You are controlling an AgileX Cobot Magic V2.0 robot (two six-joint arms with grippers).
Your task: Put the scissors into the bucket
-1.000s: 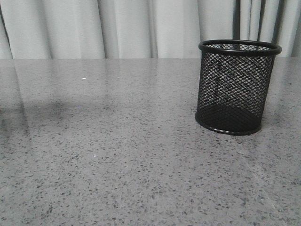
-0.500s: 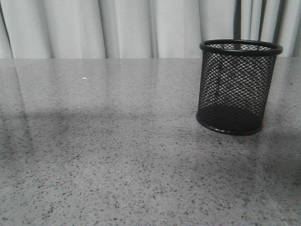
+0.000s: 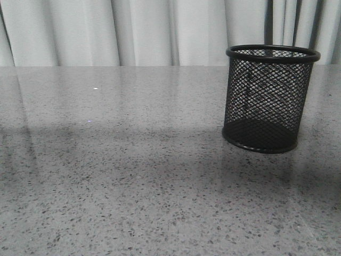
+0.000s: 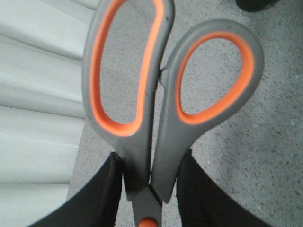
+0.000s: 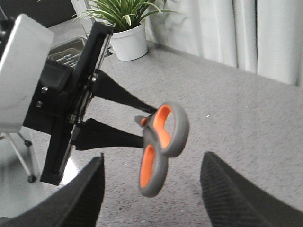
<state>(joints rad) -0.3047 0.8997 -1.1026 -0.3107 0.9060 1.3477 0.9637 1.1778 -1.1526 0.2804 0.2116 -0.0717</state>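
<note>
The black wire-mesh bucket (image 3: 272, 98) stands upright on the grey speckled table at the right of the front view. No gripper shows in that view. My left gripper (image 4: 150, 184) is shut on the scissors (image 4: 161, 99), its black fingers (image 4: 102, 196) pinching the grey shanks just above the orange pivot dot; the orange-lined handle loops stick out past the fingertips. The right wrist view shows the same scissors (image 5: 161, 144) held in the air by the left gripper (image 5: 142, 125). My right gripper (image 5: 154, 187) is open and empty, facing the handle loops.
A potted green plant (image 5: 125, 28) in a white pot stands at the table's far side in the right wrist view. White curtains (image 3: 133, 32) hang behind the table. A dark object's edge (image 4: 258, 4) shows at the top of the left wrist view.
A broad shadow has spread across the table in front of the bucket. The bucket has stayed in place.
</note>
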